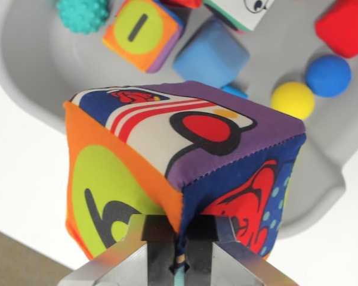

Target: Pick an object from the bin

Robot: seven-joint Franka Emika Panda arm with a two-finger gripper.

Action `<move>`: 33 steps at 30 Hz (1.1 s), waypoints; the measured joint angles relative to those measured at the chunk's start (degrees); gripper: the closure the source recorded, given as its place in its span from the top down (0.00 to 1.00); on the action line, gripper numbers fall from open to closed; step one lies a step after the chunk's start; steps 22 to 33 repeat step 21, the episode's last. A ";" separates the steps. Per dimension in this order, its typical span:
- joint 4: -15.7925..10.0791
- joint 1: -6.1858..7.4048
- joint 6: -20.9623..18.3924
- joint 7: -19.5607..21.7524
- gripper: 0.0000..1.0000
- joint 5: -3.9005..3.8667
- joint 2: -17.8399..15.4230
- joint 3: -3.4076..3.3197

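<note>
A large soft fabric cube [185, 170] fills the middle of the wrist view, with an orange and lime-green numbered face, a purple top showing a red and white picture, and a dark blue side. My gripper [180, 238] is shut on the cube's lower corner seam at the bottom of the view, its metal fingers [140, 238] pinching the fabric. The cube hangs above the grey bin [30, 65], which lies behind it.
Inside the bin lie a teal bumpy ball [83, 13], a second orange numbered cube [142, 33], a light blue foam block [212, 56], a yellow ball [293, 99], a blue ball [328, 75] and a red block [346, 25]. White surface surrounds the bin.
</note>
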 joint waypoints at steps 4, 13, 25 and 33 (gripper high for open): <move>0.60 0.00 -0.65 -0.01 0.00 0.00 -0.06 0.00; 0.86 0.00 -0.95 -0.01 0.00 0.00 -0.02 -0.01; 0.86 0.00 -0.95 -0.01 0.00 0.00 0.01 -0.01; 0.86 0.00 -0.95 -0.01 0.00 0.00 0.01 -0.01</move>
